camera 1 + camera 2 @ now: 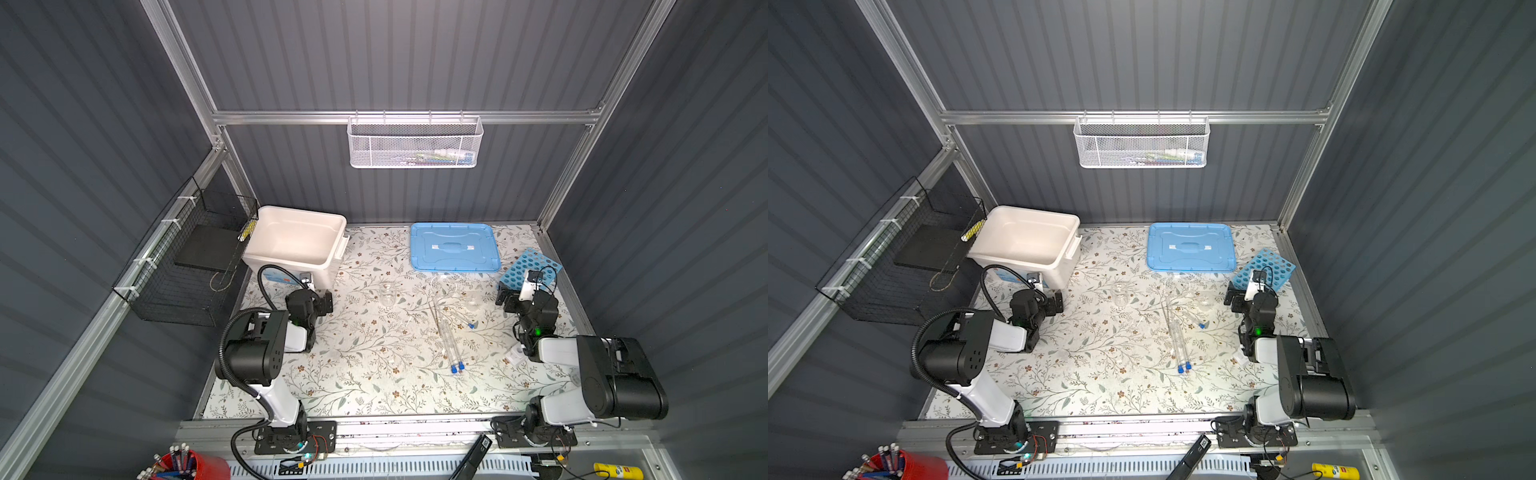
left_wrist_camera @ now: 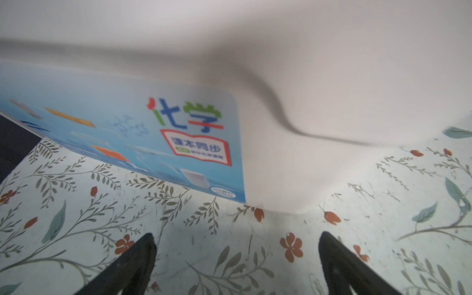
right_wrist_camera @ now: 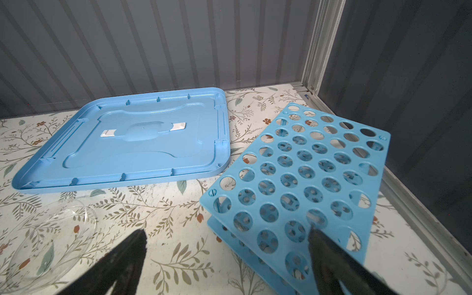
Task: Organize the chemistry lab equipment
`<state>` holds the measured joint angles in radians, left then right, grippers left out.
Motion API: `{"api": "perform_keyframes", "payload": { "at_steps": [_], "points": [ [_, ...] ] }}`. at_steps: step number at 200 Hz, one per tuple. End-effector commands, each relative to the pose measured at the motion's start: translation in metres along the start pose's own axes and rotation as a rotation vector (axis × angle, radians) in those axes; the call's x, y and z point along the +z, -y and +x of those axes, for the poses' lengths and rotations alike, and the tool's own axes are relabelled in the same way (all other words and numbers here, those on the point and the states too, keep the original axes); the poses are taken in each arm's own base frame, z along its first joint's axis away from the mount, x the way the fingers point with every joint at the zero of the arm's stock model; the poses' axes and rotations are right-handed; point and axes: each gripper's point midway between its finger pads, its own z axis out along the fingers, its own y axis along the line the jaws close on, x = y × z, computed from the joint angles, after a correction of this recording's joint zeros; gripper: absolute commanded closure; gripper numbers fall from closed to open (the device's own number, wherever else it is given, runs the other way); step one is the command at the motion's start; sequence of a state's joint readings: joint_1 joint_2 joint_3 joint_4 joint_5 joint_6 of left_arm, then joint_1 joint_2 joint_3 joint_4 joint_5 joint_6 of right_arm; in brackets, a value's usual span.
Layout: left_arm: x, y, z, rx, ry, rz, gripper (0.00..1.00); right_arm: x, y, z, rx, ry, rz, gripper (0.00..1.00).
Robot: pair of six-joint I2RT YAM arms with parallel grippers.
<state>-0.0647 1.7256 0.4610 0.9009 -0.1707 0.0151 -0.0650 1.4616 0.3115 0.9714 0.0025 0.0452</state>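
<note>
Lid point(image 1: 454, 247) lies off the bin point(image 1: 320, 270) at centre left, presumably opening it for loading; left hand point(image 2: 236, 235), by the bin, and right hand point(image 3: 227, 233), by the rack point(image 3: 301, 178), gape wide, empty.

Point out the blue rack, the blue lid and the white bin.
blue rack point(image 3: 296, 166), right wrist view, holed top plate.
blue lid point(image 1: 454, 247), a top view, centre recess.
white bin point(image 1: 295, 239), a top view, inner floor.
</note>
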Motion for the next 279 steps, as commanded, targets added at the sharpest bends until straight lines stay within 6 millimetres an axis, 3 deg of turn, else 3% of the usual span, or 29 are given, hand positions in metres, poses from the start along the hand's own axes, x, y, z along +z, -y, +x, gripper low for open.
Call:
{"api": "perform_keyframes", "payload": {
  "at_steps": [1, 34, 76, 103, 119, 127, 191, 233, 279],
  "points": [
    [0.001, 0.004, -0.012, 0.005, 0.029, 0.014, 0.00, 0.002, -0.001, -0.008, 0.010, 0.021, -0.007, 0.01],
    [0.000, 0.008, -0.016, 0.025, 0.022, 0.039, 0.00, -0.002, 0.000, -0.011, 0.016, 0.035, -0.001, 0.01],
    [-0.004, 0.003, -0.032, 0.020, -0.007, 0.012, 0.00, -0.016, 0.003, -0.035, 0.025, 0.053, 0.023, 0.01],
    [-0.008, 0.003, -0.036, -0.003, -0.063, 0.010, 0.00, -0.026, 0.004, -0.040, 0.074, -0.014, 0.037, 0.01],
    [-0.011, 0.014, -0.037, -0.022, -0.131, 0.067, 0.00, -0.031, 0.007, -0.036, 0.119, -0.095, 0.060, 0.01],
    [-0.013, 0.019, -0.037, -0.028, -0.150, 0.089, 0.00, -0.038, 0.008, -0.043, 0.143, -0.103, 0.070, 0.01],
    [-0.027, 0.026, -0.027, -0.094, -0.347, 0.097, 0.00, -0.076, 0.017, -0.004, 0.366, -0.481, 0.217, 0.01],
    [-0.061, 0.031, -0.030, -0.170, -0.367, 0.137, 0.00, -0.114, 0.017, 0.016, 0.529, -0.667, 0.331, 0.01],
    [-0.092, 0.043, -0.036, -0.186, -0.382, 0.185, 0.00, -0.152, 0.032, 0.021, 0.565, -0.715, 0.472, 0.01]
  ]
}}
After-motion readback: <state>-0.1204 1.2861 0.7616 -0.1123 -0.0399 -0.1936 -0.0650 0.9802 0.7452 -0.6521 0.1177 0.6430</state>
